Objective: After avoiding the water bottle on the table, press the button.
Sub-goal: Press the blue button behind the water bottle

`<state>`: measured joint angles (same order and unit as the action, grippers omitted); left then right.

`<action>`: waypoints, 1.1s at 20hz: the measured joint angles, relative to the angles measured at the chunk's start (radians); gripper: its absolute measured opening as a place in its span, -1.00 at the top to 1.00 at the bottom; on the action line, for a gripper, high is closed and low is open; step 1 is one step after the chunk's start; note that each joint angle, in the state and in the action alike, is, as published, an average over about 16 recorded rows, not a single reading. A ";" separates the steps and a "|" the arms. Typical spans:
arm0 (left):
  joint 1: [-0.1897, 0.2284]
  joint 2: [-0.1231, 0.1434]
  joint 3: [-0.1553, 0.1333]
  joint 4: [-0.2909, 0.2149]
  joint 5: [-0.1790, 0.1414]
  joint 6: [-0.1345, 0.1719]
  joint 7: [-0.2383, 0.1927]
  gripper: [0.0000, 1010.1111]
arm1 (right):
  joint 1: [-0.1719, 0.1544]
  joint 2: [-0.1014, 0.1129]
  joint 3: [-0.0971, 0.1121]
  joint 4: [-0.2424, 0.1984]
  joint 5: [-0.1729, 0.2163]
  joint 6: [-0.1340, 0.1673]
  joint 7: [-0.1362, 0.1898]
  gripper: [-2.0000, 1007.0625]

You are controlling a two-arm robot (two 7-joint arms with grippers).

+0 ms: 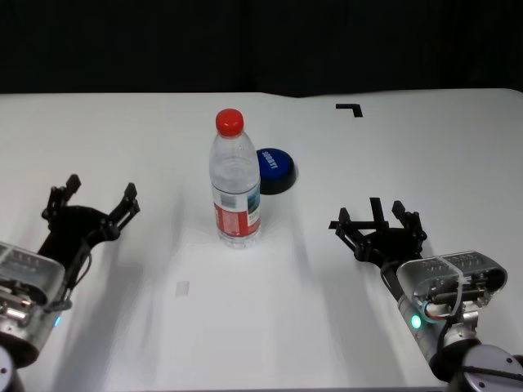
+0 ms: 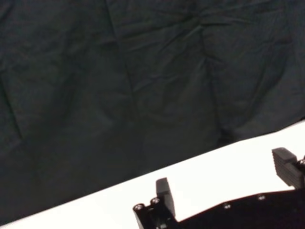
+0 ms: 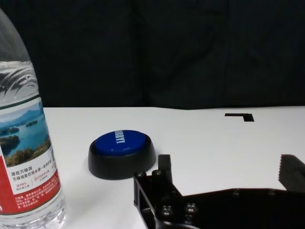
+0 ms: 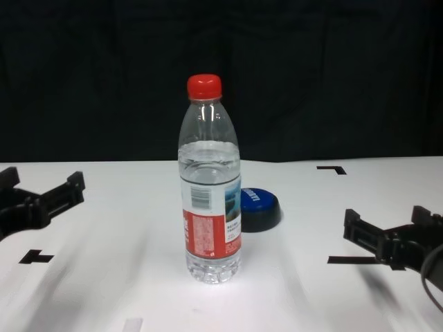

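Note:
The water bottle (image 1: 236,180) stands upright in the middle of the white table (image 1: 163,131), clear with a red cap and a red label. Just behind it and to its right lies the button (image 1: 275,167), a low blue dome on a dark base. The chest view shows the water bottle (image 4: 211,200) in front of the button (image 4: 257,204), covering its left part. My right gripper (image 1: 376,216) is open, low over the table, nearer than the button and to its right. My left gripper (image 1: 101,189) is open too, well left of the bottle. The right wrist view shows the button (image 3: 121,143) ahead of my right gripper (image 3: 228,167), with the bottle (image 3: 24,143) beside it.
A black corner tape mark (image 1: 351,108) lies at the table's far right. Another black mark (image 4: 36,257) sits near my left gripper (image 4: 41,181), and a black strip (image 4: 346,260) lies by my right gripper (image 4: 387,221). A small pale tag (image 1: 182,287) lies near the front.

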<state>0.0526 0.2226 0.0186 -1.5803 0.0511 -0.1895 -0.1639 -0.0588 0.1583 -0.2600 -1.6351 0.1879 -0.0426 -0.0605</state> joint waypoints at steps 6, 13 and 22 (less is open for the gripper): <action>-0.052 0.013 0.017 0.042 0.003 0.007 -0.012 -0.99 | 0.000 0.000 0.000 0.000 0.000 0.000 0.000 -0.99; -0.108 0.026 0.037 0.092 0.004 0.013 -0.025 -0.99 | 0.000 0.000 0.000 0.000 0.000 0.000 0.000 -0.99; -0.164 0.039 0.060 0.146 0.003 0.022 -0.039 -0.99 | 0.000 0.000 0.000 0.000 0.000 0.000 0.000 -0.99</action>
<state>-0.1117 0.2614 0.0787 -1.4344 0.0541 -0.1679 -0.2030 -0.0588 0.1583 -0.2600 -1.6351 0.1879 -0.0426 -0.0606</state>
